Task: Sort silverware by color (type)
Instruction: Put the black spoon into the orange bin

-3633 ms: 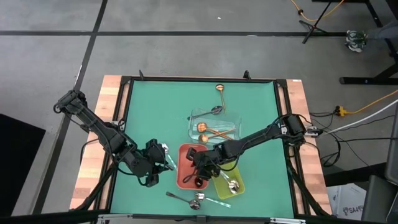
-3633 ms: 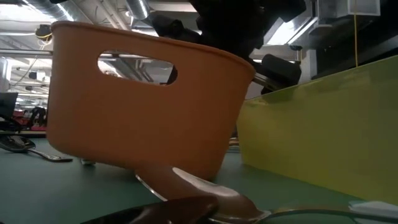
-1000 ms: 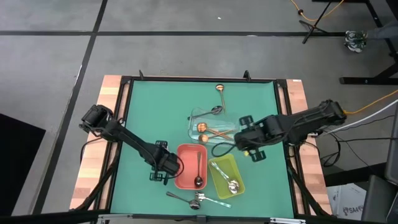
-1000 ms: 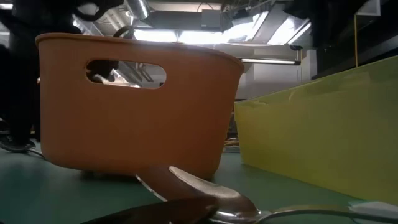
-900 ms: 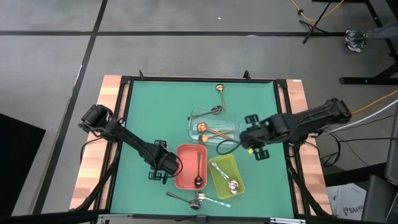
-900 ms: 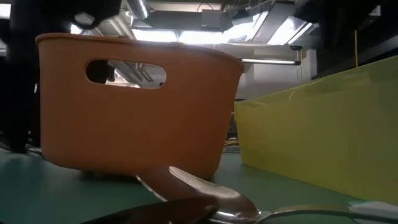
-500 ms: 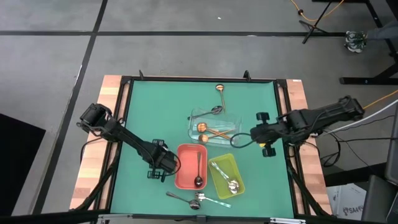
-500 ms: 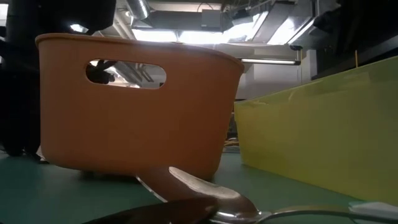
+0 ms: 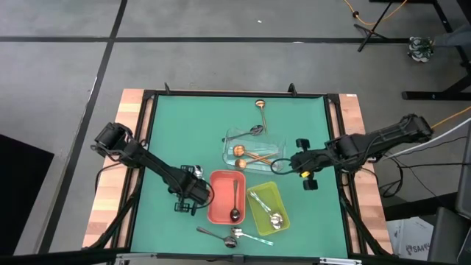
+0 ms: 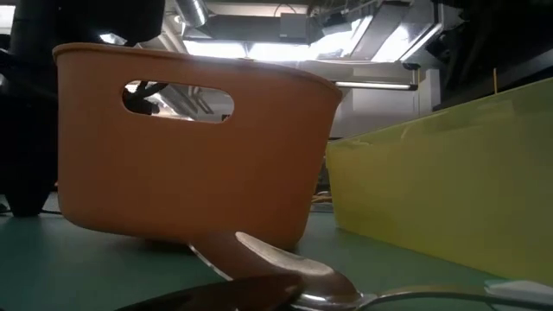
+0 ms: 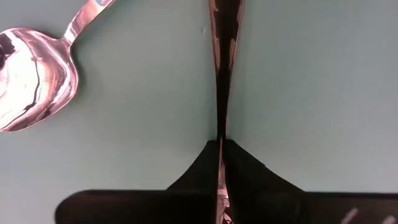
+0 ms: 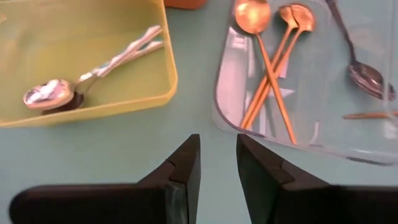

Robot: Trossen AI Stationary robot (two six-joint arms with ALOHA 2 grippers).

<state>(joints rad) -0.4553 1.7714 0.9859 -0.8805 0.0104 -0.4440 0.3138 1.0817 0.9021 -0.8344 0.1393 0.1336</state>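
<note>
While left tool sits low beside red tray, fingers pinch dark utensil handle lying on table; silver spoon near. Right tool hovers slightly parted, empty, between yellow-green tray and clear tray containing copper spoons.

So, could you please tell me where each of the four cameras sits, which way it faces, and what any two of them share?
High view: overhead, facing straight down on the green table; both arms show, the left gripper beside the red tray.
Low view: at tabletop height, facing level at the red tray's wall and the yellow-green tray.
Left wrist view: looks onto the mat past its shut fingers, which pinch a slim utensil.
Right wrist view: looks past the right gripper at the clear tray.
Shared: the copper-gold spoons appear in the high and right wrist views.
</note>
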